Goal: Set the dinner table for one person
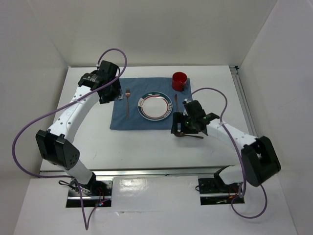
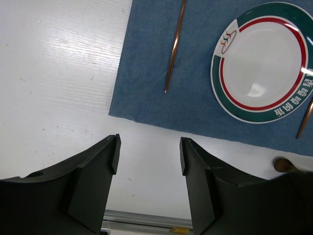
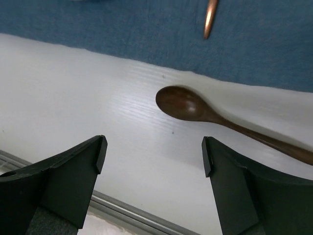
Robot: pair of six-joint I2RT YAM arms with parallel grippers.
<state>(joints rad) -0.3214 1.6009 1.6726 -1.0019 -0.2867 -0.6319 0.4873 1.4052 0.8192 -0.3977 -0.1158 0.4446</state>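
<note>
Overhead, wooden spoon [image 1: 193, 137] mostly in sight beneath right gripper [image 1: 176, 129].

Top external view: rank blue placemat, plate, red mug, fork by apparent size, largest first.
1. blue placemat
2. plate
3. red mug, by area covered
4. fork, very thin; by length alone it beats the mug and nearly matches the plate's width.

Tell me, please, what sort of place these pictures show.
Probably a robotics lab cell, not a dining room: white panels wall in the dinner table, the robot's left arm and right arm are bolted at its near edge, and one plate sits on a blue placemat.
</note>
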